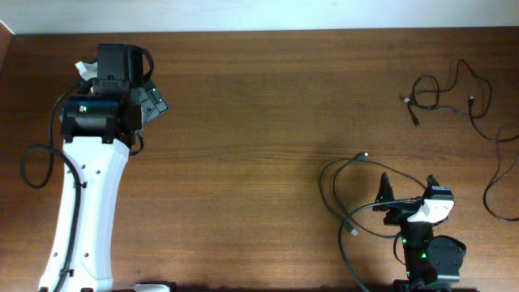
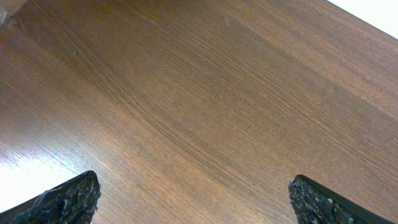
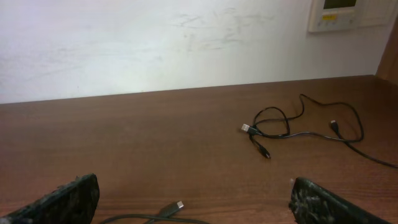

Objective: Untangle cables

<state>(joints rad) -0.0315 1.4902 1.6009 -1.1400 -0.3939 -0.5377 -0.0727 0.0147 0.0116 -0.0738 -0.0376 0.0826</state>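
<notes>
Overhead, the brown wooden table [image 1: 259, 122] holds the cables [image 1: 439, 108] at far right and looping beside the right gripper [image 1: 408, 185], spread empty like the left gripper [image 1: 150, 97] at far left; the left wrist sees bare woodgrain, the right wrist a scuffed white wall [image 3: 155, 43] beyond the cables.

Tangled cables [image 1: 439, 106] at far right of table [image 1: 259, 122], another cable [image 1: 323, 185] looped beside wide-open right gripper [image 1: 408, 182]

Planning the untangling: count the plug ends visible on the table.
5. In the far tangle: silver plug, dark plug, right plug. On the near loop: top plug, lower plug. More may hide beyond the frame's right edge.
</notes>
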